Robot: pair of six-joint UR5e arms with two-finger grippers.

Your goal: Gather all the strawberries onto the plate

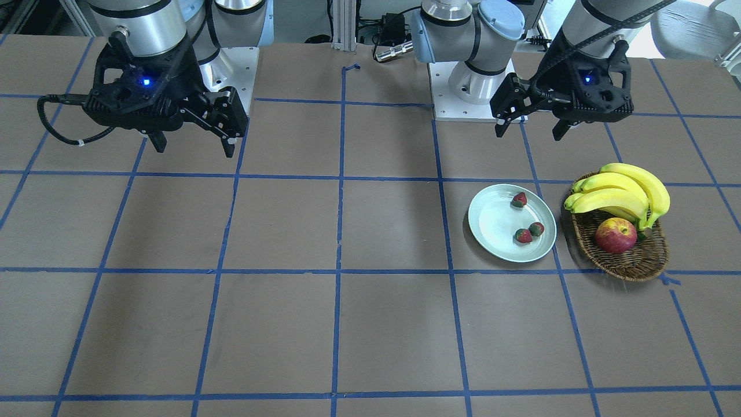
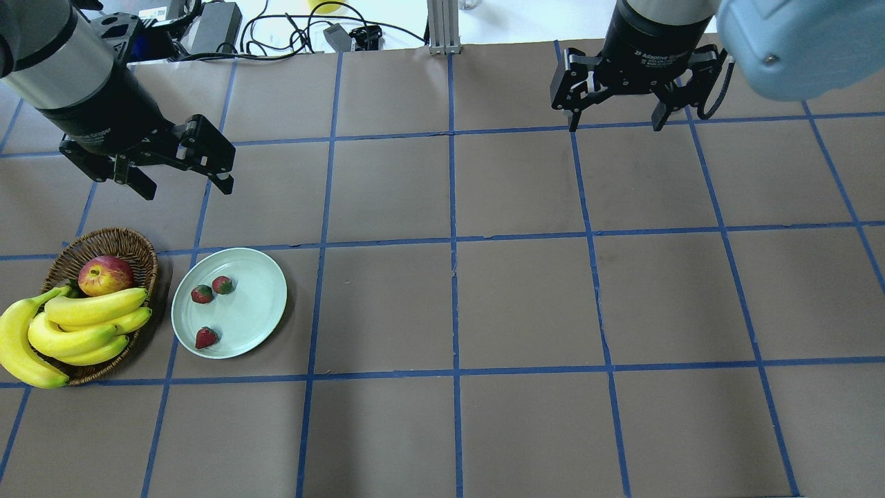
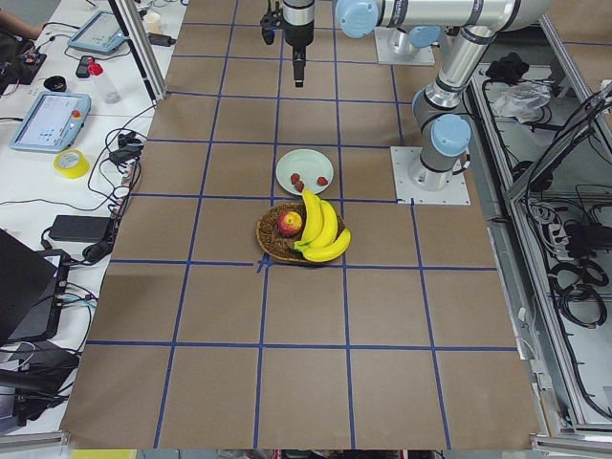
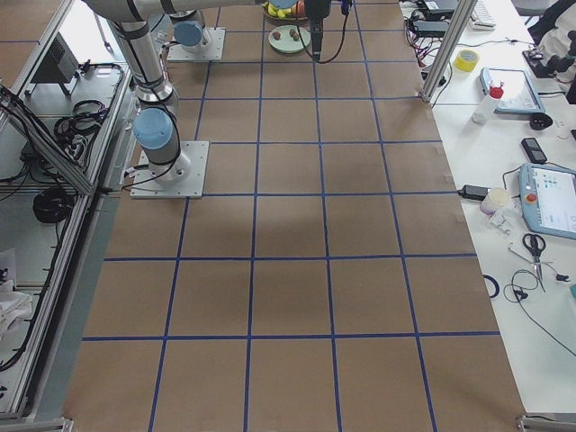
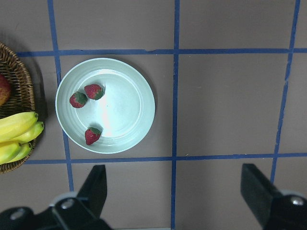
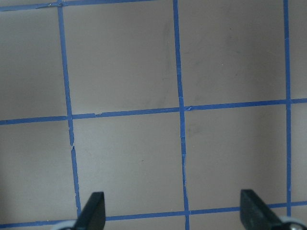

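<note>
counted three small red green-capped strawberries (image 2: 202, 294) inside round pale mint-green glossy plate (image 2: 252, 297); found black left gripper (image 2: 187, 188) nearer, just robot-side of plate, spread wide and empty, right gripper (image 2: 614, 126) likewise spread, well apart from plate; judged nothing left to fetch.
</note>
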